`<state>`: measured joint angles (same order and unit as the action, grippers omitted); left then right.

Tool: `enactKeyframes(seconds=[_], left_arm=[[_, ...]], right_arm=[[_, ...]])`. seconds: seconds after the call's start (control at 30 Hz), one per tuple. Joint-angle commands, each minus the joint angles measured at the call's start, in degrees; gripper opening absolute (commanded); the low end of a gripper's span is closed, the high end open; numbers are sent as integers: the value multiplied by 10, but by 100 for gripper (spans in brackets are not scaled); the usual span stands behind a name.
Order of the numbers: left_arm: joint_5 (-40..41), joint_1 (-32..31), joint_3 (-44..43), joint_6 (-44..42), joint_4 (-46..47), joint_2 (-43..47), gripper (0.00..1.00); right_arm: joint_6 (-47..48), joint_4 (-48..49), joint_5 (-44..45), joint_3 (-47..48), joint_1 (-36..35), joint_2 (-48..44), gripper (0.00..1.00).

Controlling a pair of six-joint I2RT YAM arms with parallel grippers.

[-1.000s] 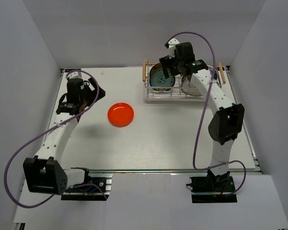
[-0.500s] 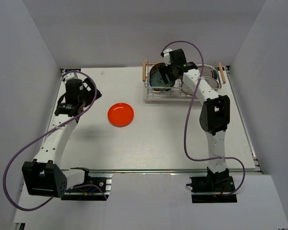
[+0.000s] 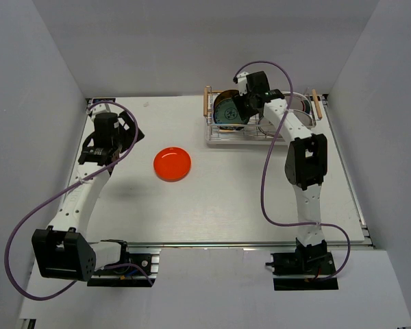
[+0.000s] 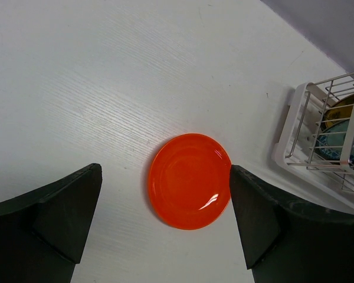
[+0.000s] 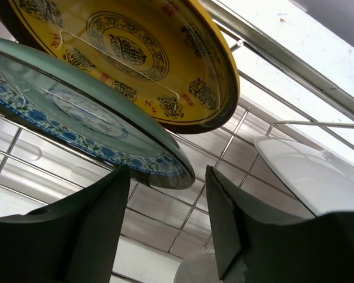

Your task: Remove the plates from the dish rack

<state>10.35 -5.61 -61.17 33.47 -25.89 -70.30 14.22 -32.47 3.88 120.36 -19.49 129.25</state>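
Note:
The silver wire dish rack (image 3: 212,136) with wooden handle bars stands at the back right. It holds a blue-patterned plate (image 5: 88,127), a yellow patterned plate (image 5: 135,56) behind it and a white plate (image 5: 307,174) to the right. My right gripper (image 5: 168,221) is open inside the rack, its fingers either side of the blue plate's lower rim, not closed on it. In the top view it (image 3: 243,110) sits over the rack's left half. An orange-red plate (image 3: 172,164) lies flat on the table. My left gripper (image 4: 165,227) is open and empty above it, back at the left (image 3: 113,140).
The rack also shows at the right edge of the left wrist view (image 4: 324,138). Grey walls close in the table at the back and sides. A metal rail (image 3: 260,243) runs along the near edge.
My right gripper has come down, from above the rack into it, beside the blue plate. The left arm has drawn back slightly from the orange-red plate.

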Motion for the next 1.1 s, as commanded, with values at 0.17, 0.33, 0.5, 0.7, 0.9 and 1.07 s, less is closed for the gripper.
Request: enactKeyframes(seconds=[0.17, 0.33, 0.5, 0.7, 0.9, 1.07], left_arm=[[9, -4, -23, -2, -1, 0, 98], [10, -4, -22, -3, -2, 3, 98], [11, -4, -22, -6, -2, 6, 98], [4, -9, -19, -9, 1, 12, 98], [0, -9, -13, -9, 3, 26, 98], [-8, -9, -3, -10, 15, 39, 98]], right_arm=[[5, 27, -33, 30, 9, 3, 50], [4, 29, -33, 30, 11, -1, 31], [12, 30, -27, 26, 13, -15, 12], [39, 41, -15, 13, 13, -33, 0], [66, 58, -10, -6, 13, -53, 0], [76, 65, -1, -12, 11, -83, 0]])
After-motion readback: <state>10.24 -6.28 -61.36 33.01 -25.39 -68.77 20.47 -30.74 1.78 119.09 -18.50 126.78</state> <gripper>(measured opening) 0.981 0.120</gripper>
